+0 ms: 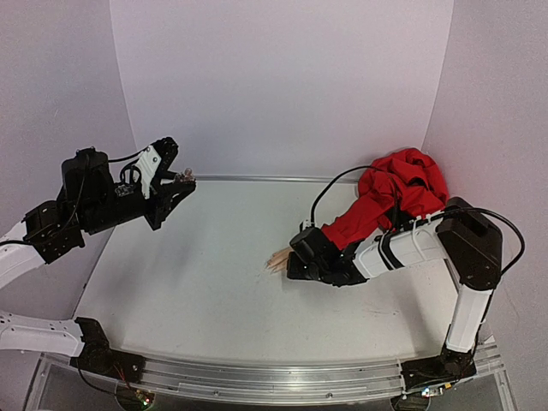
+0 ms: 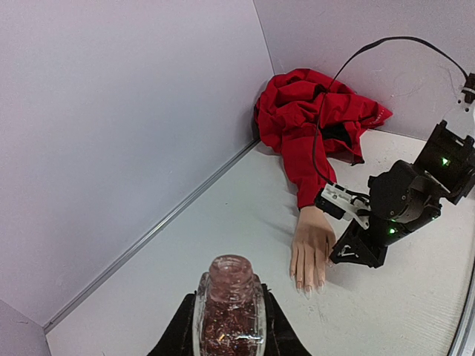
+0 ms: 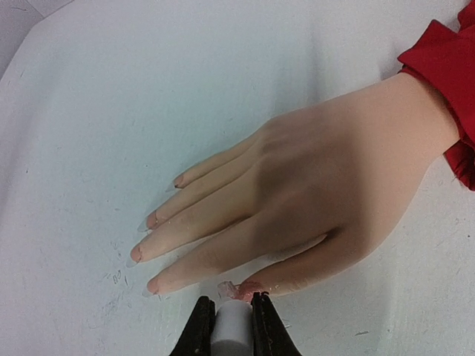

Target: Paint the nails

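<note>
A pale peach mannequin hand (image 3: 297, 200) in a red sleeve (image 1: 377, 210) lies flat on the table, fingers pointing left; it also shows in the left wrist view (image 2: 312, 241). Its long clear nails (image 3: 141, 256) show at the fingertips. My right gripper (image 3: 233, 315) is shut on the white brush cap (image 3: 231, 326), and the brush tip touches the thumb nail (image 3: 249, 288), which is smeared pink. My left gripper (image 2: 228, 326) is shut on an open bottle of pink glitter polish (image 2: 228, 311), held up at the far left (image 1: 181, 178).
The red cloth (image 1: 407, 184) is bunched at the back right against the wall. A black cable (image 1: 330, 188) loops over it. White walls close in the table (image 1: 214, 282) on three sides.
</note>
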You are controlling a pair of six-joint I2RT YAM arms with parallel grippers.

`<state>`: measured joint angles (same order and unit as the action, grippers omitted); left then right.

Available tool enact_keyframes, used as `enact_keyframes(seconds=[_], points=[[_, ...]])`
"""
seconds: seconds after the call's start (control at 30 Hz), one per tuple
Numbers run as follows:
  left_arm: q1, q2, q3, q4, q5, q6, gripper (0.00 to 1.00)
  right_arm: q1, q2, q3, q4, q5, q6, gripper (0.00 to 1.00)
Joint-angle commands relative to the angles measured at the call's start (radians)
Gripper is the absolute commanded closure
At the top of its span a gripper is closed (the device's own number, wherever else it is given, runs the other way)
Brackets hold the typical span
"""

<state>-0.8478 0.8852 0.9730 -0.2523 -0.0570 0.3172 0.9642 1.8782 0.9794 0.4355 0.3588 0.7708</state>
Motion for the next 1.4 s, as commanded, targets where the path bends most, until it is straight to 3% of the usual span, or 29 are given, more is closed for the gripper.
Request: enact_keyframes(seconds=[0.0, 0.77, 1.37], points=[[0.004, -0.009, 0.012, 0.028, -0.013, 0.007, 1.00, -0.005, 0.013, 0.034, -0.003, -0.004, -0.002, 1.00], [0.004, -0.008, 0.013, 0.027, -0.007, 0.003, 1.00, 0.003, -0.096, -0.025, 0.017, 0.033, -0.005, 1.00], [0.004, -0.006, 0.013, 0.025, -0.009, 0.005, 1.00, 0.000, -0.060, 0.008, -0.006, 0.077, -0.010, 1.00]])
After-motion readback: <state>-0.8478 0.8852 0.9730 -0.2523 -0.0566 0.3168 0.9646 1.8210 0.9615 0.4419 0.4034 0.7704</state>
